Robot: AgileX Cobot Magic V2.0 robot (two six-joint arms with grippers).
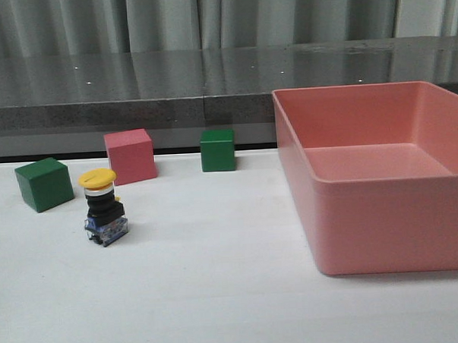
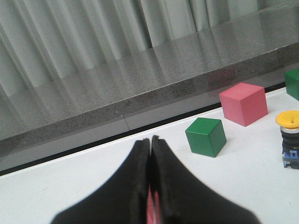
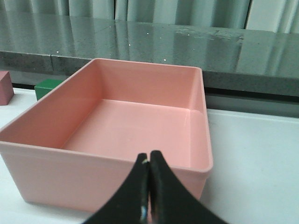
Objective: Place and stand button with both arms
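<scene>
1. The small push-button switch with a yellow mushroom cap (image 1: 101, 208) stands upright on the white counter (image 1: 219, 293), cap uppermost. Below the cap sit a pale ring, a black cylindrical collar and a blue-grey contact block at the base.
2. It is on the left side of the counter, in front of the pink cube (image 1: 129, 156) and near the green cube at far left (image 1: 43, 184), touching neither. A second green cube (image 1: 217, 150) sits further back toward the middle.
3. The large pink plastic bin (image 1: 383, 210) occupies the right side, well apart from the switch. Its right wall is cut off by the front view's edge.
4. Neither arm shows in the front view.
5. The left wrist view shows the left hand (image 2: 150, 140) with black fingers pressed together, holding nothing. The switch appears at that picture's edge, partly cut off; its base is hard to make out.
6. The right wrist view shows the right hand (image 3: 148, 157) likewise closed on nothing, hanging near the bin's closest wall. Whether it is over the rim cannot be told.
7. The bin's whole interior floor appears only in the right wrist view; the switch does not appear there.
</scene>
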